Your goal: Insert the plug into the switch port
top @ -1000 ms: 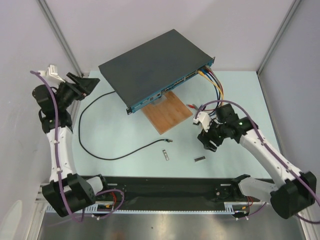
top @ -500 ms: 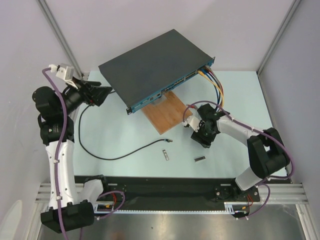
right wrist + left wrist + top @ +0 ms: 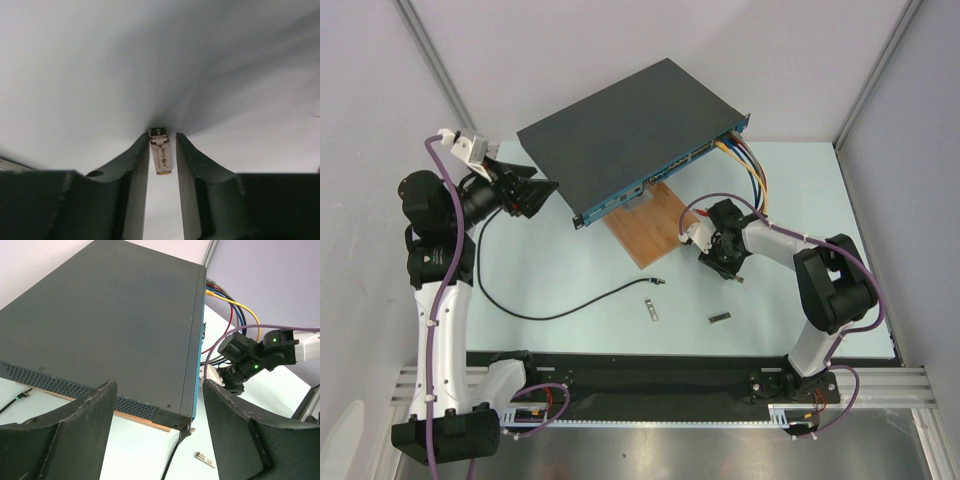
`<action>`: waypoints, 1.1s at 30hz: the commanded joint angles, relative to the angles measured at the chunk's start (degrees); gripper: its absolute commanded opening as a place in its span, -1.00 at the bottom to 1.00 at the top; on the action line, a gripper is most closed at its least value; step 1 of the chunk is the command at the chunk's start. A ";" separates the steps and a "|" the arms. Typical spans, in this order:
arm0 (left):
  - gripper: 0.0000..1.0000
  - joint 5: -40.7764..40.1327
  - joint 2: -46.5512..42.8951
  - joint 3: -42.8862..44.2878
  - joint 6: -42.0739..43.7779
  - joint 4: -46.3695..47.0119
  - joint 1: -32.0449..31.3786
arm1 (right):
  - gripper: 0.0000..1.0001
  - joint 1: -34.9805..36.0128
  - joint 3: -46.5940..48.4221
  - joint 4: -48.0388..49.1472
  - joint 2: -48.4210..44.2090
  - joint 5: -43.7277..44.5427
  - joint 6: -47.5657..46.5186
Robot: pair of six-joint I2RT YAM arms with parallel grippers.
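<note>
Down on the bench, right of the wooden board, right fingers flank a small silver stick; clenched or not, cannot tell. Left fingers hang released by a corner of the switch. Plug lies on the bench, apart from the switch port.

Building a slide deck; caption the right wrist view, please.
Right gripper, jaws apart, straddles a small silver metal stick.

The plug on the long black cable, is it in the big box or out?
Out. The plug lies loose on the table, well apart from the switch ports, and no gripper holds it.
</note>
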 commanded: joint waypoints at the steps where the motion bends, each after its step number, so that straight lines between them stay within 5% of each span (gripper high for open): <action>1: 0.49 -0.66 0.14 3.57 2.84 0.56 -1.54 | -0.38 -1.02 2.07 -1.21 1.39 -1.63 -0.16; 7: 0.49 -2.60 1.02 6.03 7.76 -2.07 -5.85 | -0.99 -2.42 2.15 -5.25 -1.76 -7.25 2.92; 18: 0.54 -13.39 2.61 9.29 23.48 -7.52 -22.79 | -1.00 -2.60 11.11 -8.17 -26.26 -26.76 20.11; 26: 0.63 -24.82 3.57 7.97 34.30 -9.37 -41.43 | -1.00 -4.09 15.25 5.71 -34.46 -25.20 42.35; 33: 0.61 -40.38 6.91 2.79 31.41 -2.70 -59.52 | -1.00 -5.15 15.34 16.80 -35.61 -18.61 65.82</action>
